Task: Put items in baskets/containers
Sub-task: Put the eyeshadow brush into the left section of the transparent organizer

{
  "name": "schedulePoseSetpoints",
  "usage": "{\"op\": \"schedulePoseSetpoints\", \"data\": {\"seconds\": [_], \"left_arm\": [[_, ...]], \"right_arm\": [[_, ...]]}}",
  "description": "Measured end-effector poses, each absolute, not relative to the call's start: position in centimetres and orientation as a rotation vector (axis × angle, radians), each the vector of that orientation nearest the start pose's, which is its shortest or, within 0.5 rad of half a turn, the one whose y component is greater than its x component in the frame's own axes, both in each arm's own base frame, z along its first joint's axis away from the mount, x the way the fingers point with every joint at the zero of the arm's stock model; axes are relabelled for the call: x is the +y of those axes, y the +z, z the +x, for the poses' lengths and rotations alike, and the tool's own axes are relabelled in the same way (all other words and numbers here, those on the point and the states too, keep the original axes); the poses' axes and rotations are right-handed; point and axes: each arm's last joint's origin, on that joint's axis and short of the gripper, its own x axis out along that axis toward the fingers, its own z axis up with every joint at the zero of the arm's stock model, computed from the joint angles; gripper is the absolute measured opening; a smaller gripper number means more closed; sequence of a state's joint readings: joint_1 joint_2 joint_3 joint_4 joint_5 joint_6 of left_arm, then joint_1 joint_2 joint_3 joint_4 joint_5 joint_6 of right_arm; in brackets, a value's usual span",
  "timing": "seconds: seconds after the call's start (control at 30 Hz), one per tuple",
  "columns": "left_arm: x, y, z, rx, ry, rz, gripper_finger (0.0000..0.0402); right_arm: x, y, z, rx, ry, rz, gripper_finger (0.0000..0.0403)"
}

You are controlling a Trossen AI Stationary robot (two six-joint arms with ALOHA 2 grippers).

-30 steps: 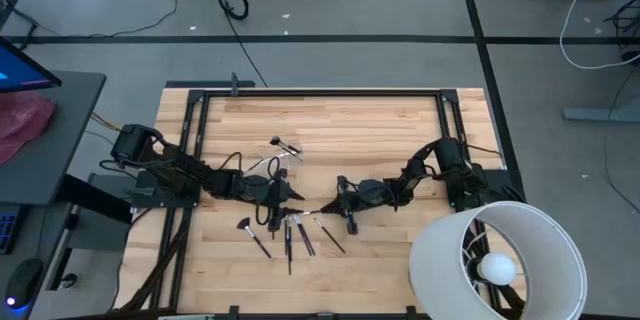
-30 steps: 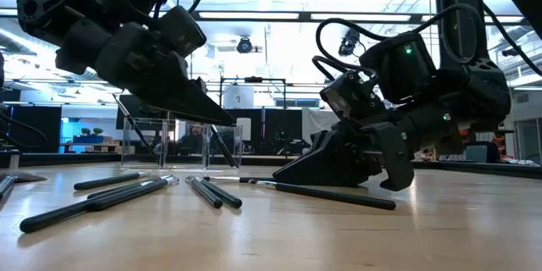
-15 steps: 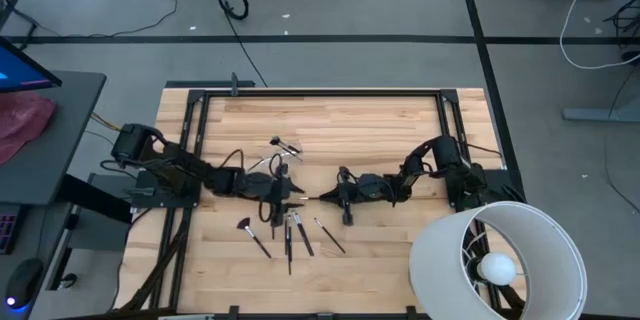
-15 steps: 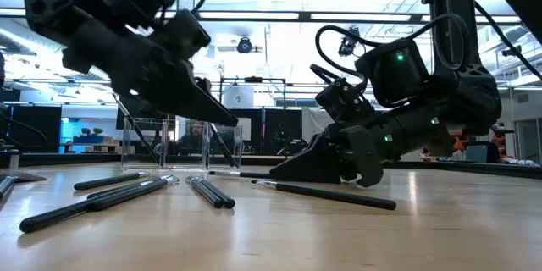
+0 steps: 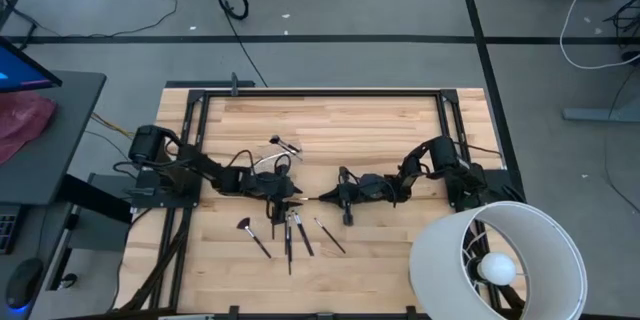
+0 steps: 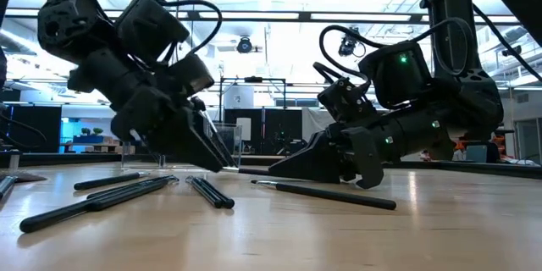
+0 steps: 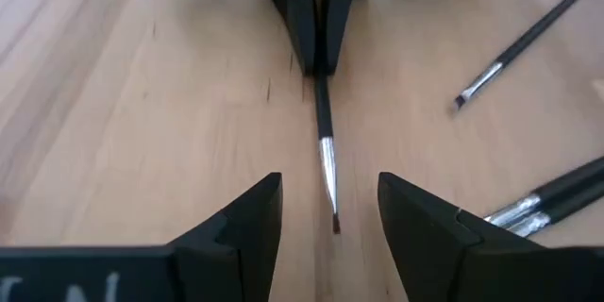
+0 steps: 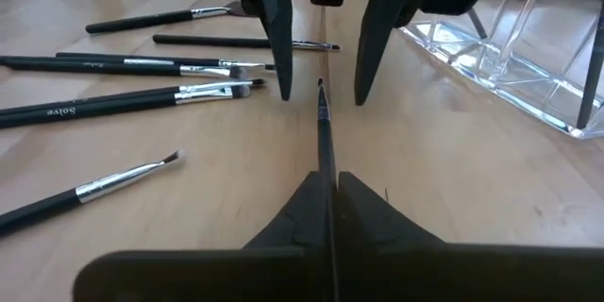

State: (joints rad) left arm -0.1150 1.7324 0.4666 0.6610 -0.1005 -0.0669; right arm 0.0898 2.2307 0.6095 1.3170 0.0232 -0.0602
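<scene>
My right gripper is shut on a thin dark makeup brush that points toward the table's left. My left gripper is open and faces it. Its two fingers stand on either side of the brush's bristle tip without touching it. Several more brushes lie flat on the wood nearer the front edge. The clear plastic container stands on the table behind my left gripper, with brush handles leaning in it. My right gripper pinches the brush's dark handle between its two fingers. They come almost level from the table's right and lie along the brush, which sticks straight out ahead of them. Its silver ferrule and tip hang low over the wood; whether the tip touches, I cannot tell.
A single brush lies near my right gripper, toward the front. A big white lamp shade stands at the table's front right corner. A black frame runs along the far and side edges. Bare wood lies toward the far edge.
My left gripper has sunk toward the table, staying open; its fingers now flank the bristle tip. My right gripper has risen a little and kept its hold on the brush.
</scene>
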Motion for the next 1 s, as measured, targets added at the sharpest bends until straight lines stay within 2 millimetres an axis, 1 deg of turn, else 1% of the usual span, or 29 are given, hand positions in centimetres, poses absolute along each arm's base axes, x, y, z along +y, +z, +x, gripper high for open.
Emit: {"op": "schedulePoseSetpoints", "data": {"seconds": [0.27,0.67,1.0], "left_arm": [[-2.9,9.3,27.4,0.570,0.008,-0.002,0.0178],[-2.9,9.4,27.4,0.563,0.008,-0.003,0.0127],[-2.9,9.4,27.4,0.563,0.008,-0.003,0.0116]], "right_arm": [[2.9,3.7,32.1,0.286,0.078,-0.077,0.0012],[3.0,4.2,33.0,0.249,0.082,-0.076,0.0012],[3.0,4.4,33.1,0.232,0.081,-0.075,0.0012]]}}
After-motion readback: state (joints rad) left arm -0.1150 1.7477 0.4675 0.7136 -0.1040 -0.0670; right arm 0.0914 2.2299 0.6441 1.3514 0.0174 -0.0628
